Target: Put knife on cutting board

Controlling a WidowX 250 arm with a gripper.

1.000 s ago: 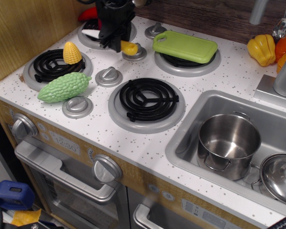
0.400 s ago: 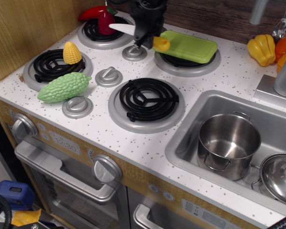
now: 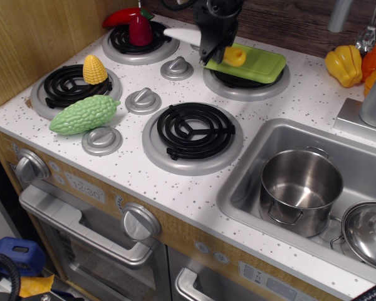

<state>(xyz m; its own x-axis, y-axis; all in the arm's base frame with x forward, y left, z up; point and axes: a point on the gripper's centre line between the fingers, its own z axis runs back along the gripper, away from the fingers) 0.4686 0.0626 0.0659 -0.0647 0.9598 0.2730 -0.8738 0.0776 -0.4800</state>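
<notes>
i am holding the knife [image 3: 207, 42] clenched in my gripper [image 3: 214, 45], its yellow handle hanging over the left end of the green cutting board [image 3: 254, 61], so carrying looks done while lowering and releasing are remaining.

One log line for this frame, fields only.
phase: carry | gripper: shut on knife | knife: yellow handle over cutting board's left end, not released | board: on back-right burner
</notes>
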